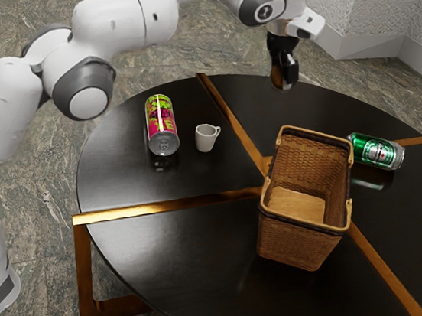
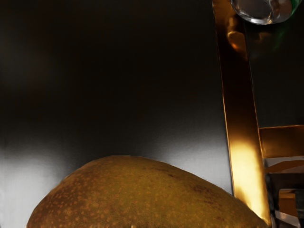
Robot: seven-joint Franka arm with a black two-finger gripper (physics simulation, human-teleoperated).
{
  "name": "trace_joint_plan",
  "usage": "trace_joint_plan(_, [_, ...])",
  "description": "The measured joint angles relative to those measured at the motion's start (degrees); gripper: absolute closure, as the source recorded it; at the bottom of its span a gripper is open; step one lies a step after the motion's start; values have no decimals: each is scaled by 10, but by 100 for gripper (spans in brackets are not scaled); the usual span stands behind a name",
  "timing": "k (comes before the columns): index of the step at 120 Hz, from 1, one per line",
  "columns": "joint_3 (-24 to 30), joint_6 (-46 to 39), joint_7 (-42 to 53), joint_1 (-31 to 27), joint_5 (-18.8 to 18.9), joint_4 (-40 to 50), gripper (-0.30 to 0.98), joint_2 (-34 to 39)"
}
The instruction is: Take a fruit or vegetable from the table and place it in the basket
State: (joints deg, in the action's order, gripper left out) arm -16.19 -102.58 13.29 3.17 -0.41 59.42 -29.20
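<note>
Brownish-yellow, speckled skin on the fruit (image 1: 277, 77). Gripper (image 1: 285, 80), black, has it pinched between its two fingers, out at the table's far side. The fruit is outside the basket, beyond it and apart from it.

Wicker basket (image 1: 296, 252): upright on the round black table (image 1: 161, 256), nearer than the gripper; mouth up, handles folded against the rim.

Green can (image 1: 378, 151): on its side just beside the basket, toward the exterior view's right. White cup (image 1: 205, 138): upright, handle toward the exterior view's right, between basket and a pink-and-green can (image 1: 162, 125) farther to the exterior view's left. That second can lies on its side, silver end facing near.

Gold metal strips (image 1: 168, 206) cross the tabletop. White arm (image 1: 125, 19) reaches in from the exterior view's left.
</note>
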Motion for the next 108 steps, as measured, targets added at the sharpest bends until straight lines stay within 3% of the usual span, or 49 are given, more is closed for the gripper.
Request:
trace_joint_plan(20, [5,19,0,52,3,-68,17,14])
trace_joint_plan(57, [8,34,1,186,2,-67,17,31])
trace_joint_plan(88, [7,96,1,194,3,-24,18,24])
trace_joint_plan(108, [8,82,1,199,1,0,17,20])
